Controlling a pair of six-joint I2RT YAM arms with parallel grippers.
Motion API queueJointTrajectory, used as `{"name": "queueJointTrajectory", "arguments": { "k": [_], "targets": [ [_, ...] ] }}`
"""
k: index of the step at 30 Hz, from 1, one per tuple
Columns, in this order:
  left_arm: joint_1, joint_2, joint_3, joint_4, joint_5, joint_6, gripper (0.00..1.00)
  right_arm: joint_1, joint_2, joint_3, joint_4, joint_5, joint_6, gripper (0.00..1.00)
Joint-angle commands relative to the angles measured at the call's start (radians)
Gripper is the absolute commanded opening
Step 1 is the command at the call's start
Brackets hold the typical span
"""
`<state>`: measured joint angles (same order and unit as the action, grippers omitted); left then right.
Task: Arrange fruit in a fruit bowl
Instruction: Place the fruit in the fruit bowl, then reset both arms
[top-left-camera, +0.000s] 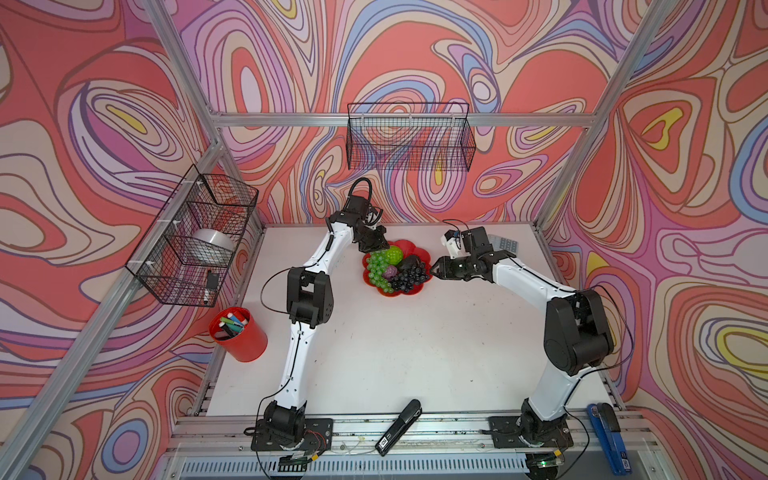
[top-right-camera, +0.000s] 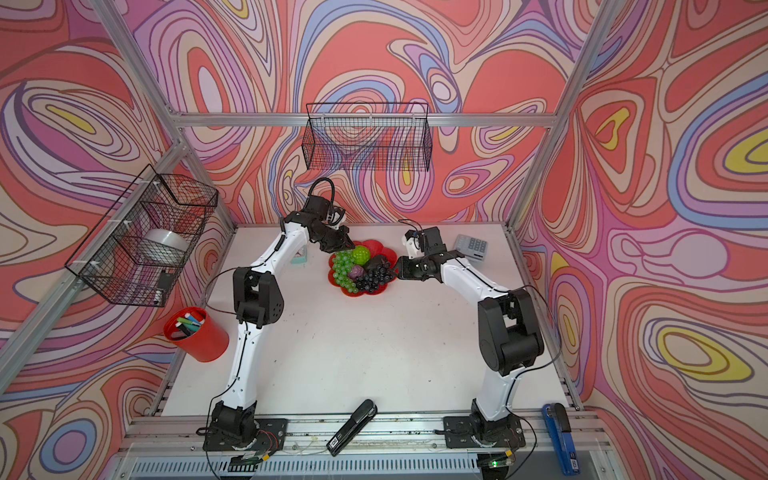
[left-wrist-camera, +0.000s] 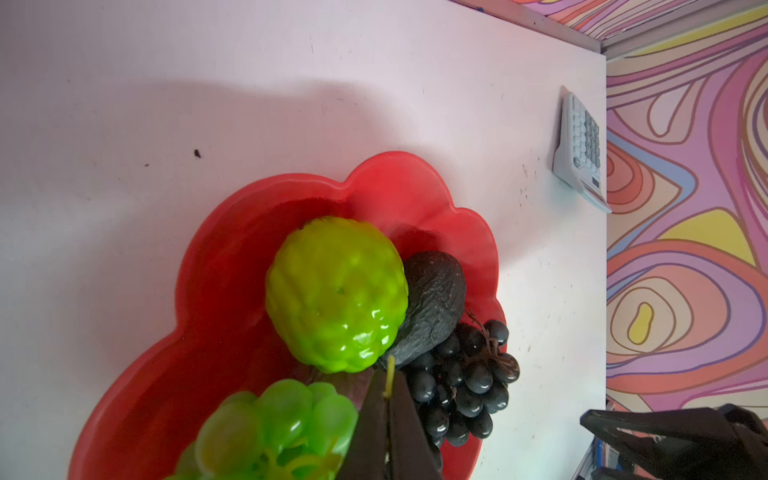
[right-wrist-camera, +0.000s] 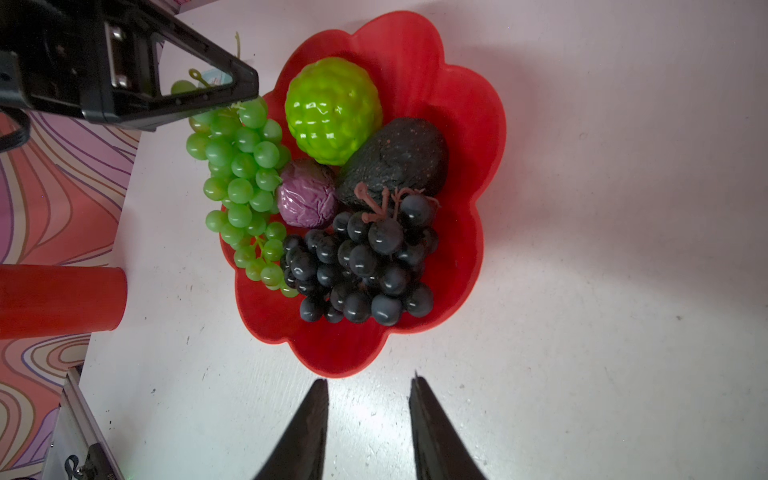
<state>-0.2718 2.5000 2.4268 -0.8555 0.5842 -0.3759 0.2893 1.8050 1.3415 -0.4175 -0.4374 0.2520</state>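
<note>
Grapes (right-wrist-camera: 241, 178), green ones, are lying along the bowl's (right-wrist-camera: 469, 124) left rim; my left gripper (left-wrist-camera: 388, 390) is pinching their stem (left-wrist-camera: 390, 374).

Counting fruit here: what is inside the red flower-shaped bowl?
Five pieces: green grape bunch, partly over the rim, bumpy lime-green ball, purple round fruit, black avocado, dark grape bunch. They hide the bowl's centre.

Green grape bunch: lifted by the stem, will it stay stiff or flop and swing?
Likely floppy: the green grape bunch is loose grapes on thin stalks, draped over the fruit bowl rim. Probably light; the grapes look translucent. It may swing or snag, since the left gripper pinches only its stem and its lower grapes lie against the dark grape bunch.
</note>
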Motion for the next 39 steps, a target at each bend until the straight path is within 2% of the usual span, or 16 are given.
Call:
{"name": "queueJointTrajectory", "arguments": {
  "k": [1, 9, 18, 21, 25, 28, 35, 39],
  "targets": [
    [0.009, 0.042, 0.026, -0.016, 0.027, 0.045, 0.09, -0.001, 0.016, 0.012, 0.001, 0.001, 0.003, 0.35],
    [0.009, 0.026, -0.011, -0.009, -0.016, 0.082, 0.08, 0.007, 0.032, 0.028, 0.003, 0.003, 0.013, 0.35],
    [0.009, 0.020, -0.021, -0.042, 0.012, 0.120, 0.16, 0.026, 0.037, 0.045, 0.010, 0.020, 0.030, 0.35],
    [0.009, -0.010, -0.028, -0.042, 0.013, 0.121, 0.27, 0.031, 0.025, 0.048, 0.017, 0.026, 0.038, 0.36],
    [0.008, -0.050, -0.030, -0.049, 0.018, 0.124, 0.46, 0.034, 0.005, 0.055, 0.011, 0.032, 0.034, 0.37],
    [0.007, -0.082, -0.042, -0.049, 0.017, 0.114, 0.56, 0.034, -0.016, 0.059, 0.000, 0.038, 0.025, 0.38],
    [0.004, -0.209, -0.157, -0.048, -0.013, 0.115, 0.62, 0.034, -0.108, 0.025, -0.009, 0.067, 0.008, 0.40],
    [0.004, -0.330, -0.288, -0.045, -0.053, 0.122, 0.63, 0.034, -0.166, 0.007, -0.025, 0.098, -0.007, 0.42]
  ]
}}
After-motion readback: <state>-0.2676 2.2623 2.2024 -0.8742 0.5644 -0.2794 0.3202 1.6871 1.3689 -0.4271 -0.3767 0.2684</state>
